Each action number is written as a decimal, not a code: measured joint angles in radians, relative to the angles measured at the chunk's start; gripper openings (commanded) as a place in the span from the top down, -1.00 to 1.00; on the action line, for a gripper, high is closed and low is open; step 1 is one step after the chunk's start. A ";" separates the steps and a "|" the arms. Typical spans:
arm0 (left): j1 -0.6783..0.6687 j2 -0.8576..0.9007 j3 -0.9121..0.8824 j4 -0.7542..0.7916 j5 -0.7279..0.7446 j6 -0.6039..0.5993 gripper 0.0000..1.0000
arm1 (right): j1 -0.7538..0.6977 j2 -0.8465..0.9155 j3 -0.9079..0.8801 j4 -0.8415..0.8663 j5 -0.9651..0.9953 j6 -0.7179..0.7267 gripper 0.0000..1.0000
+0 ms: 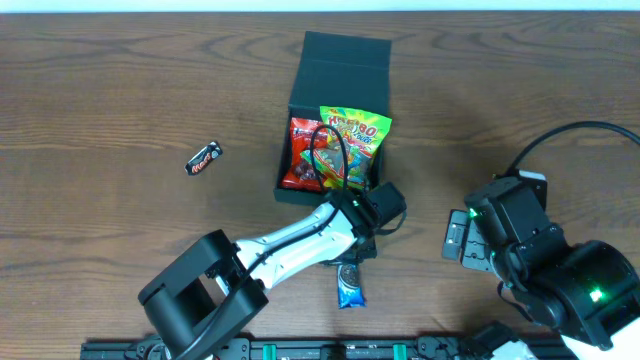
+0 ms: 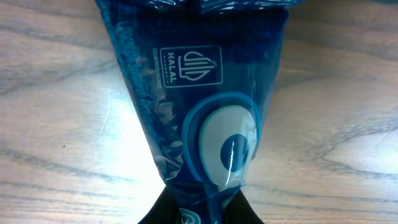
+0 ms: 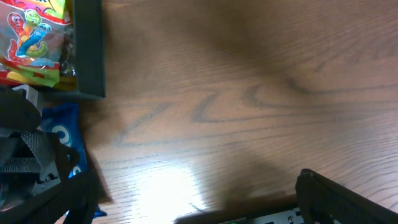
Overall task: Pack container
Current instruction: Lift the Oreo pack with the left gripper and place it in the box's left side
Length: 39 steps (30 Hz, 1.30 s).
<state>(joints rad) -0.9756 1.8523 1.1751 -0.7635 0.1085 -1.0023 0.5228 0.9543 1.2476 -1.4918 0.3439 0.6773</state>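
The dark teal container (image 1: 300,85) stands open at the table's middle back, its flap lid (image 1: 345,55) folded away. Inside lie a red snack packet (image 1: 300,158) and a green-yellow gummy packet (image 1: 355,135). My left gripper (image 1: 350,265) is just in front of the container, shut on a blue snack packet (image 1: 350,292). That packet fills the left wrist view (image 2: 205,93), pinched between the jaws (image 2: 205,211) low over the wood. My right gripper (image 1: 456,240) is open and empty, to the right of the container. The container's corner (image 3: 90,56) and the blue packet (image 3: 65,140) show in the right wrist view.
A small dark chocolate bar (image 1: 203,157) lies on the table to the left of the container. The left arm (image 1: 290,245) stretches from the front edge to the container. The right arm's base (image 1: 580,285) fills the front right corner.
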 measured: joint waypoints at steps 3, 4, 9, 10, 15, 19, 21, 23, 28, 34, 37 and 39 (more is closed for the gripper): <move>0.000 -0.001 0.005 -0.042 -0.001 -0.001 0.88 | 0.000 0.000 0.000 0.000 0.000 0.000 -0.99; 0.001 -0.003 0.005 -0.065 -0.003 -0.002 0.88 | 0.000 0.000 0.000 0.000 0.000 0.000 -0.99; 0.002 -0.084 0.005 -0.134 -0.004 -0.004 0.88 | 0.000 0.000 0.000 0.000 0.000 0.000 -0.98; 0.002 -0.117 0.005 -0.151 -0.003 -0.003 0.88 | 0.000 0.000 0.000 0.000 0.000 0.000 -0.98; 0.005 -0.313 0.018 -0.237 -0.003 0.055 0.88 | 0.000 0.000 0.000 0.000 0.000 0.000 -0.99; 0.075 -0.385 0.140 -0.388 -0.002 0.146 0.88 | 0.000 0.000 0.000 0.004 -0.001 0.000 -0.98; 0.131 -0.384 0.195 -0.423 -0.004 0.201 0.88 | 0.000 0.000 0.000 0.006 -0.001 0.000 -0.98; 0.210 -0.373 0.254 -0.450 -0.004 0.273 0.88 | 0.000 0.000 -0.001 0.005 -0.003 0.000 -0.98; 0.360 -0.325 0.347 -0.451 -0.007 0.401 0.88 | 0.000 0.000 -0.001 0.007 -0.010 0.000 -0.98; 0.462 -0.180 0.406 -0.401 -0.002 0.536 0.88 | 0.000 0.000 -0.001 0.016 -0.014 0.000 -0.98; 0.464 -0.072 0.431 -0.360 0.001 0.592 0.88 | 0.000 0.000 -0.001 0.017 -0.015 0.000 -0.98; 0.463 -0.016 0.444 -0.330 0.004 0.619 0.89 | 0.000 0.000 -0.001 0.018 -0.015 0.000 -0.98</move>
<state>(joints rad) -0.5121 1.8366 1.6192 -1.0939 0.1127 -0.3832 0.5228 0.9543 1.2465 -1.4738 0.3286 0.6777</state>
